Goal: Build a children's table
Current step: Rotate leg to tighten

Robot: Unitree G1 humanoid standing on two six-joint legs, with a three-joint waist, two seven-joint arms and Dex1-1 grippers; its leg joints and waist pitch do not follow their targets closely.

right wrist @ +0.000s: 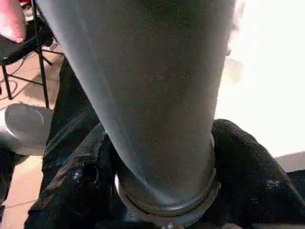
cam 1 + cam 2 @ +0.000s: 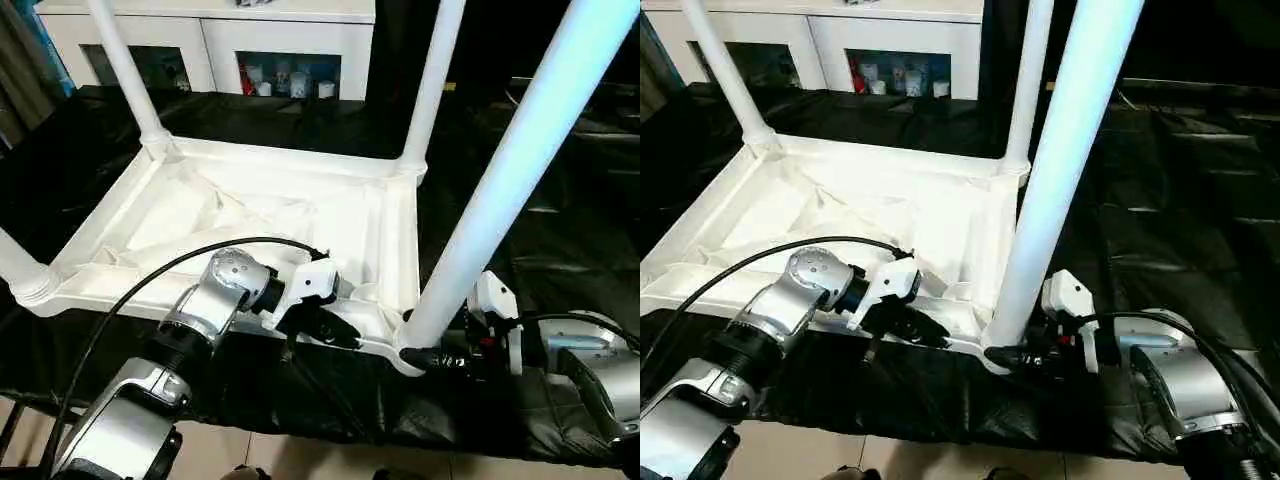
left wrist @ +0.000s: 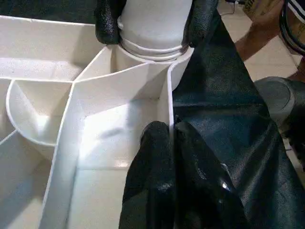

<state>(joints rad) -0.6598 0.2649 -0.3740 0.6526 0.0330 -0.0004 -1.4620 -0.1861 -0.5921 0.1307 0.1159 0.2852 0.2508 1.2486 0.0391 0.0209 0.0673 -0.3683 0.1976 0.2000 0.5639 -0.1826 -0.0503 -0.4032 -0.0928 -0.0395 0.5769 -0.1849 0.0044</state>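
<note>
We are well along here: the white tabletop (image 2: 270,215) lies upside down on the black-draped table (image 2: 560,230), ribs facing up. Four legs stand in its corner sockets — the far left leg (image 2: 125,70), the far right leg (image 2: 435,75), a stub of the near left leg (image 2: 15,265) at the picture's edge, and the big near leg (image 2: 520,170) rising right between our right claw's fingers.

Our right claw (image 2: 432,357) sits at that leg's base, one black finger on each side of the tube just above the socket collar; it looks like a grip, though whether it is pressing tight we cannot say. Our left claw (image 3: 171,138) is pinched shut on the thin front rim of the tabletop, just beside that same corner, steadying it.

What is left, by our judgement: seating this last leg fully, then turning the table upright.

Everything is smooth, glossy moulded plastic; round tubes, thin ribs, rounded sockets. The black cover is shiny and creased.
</note>
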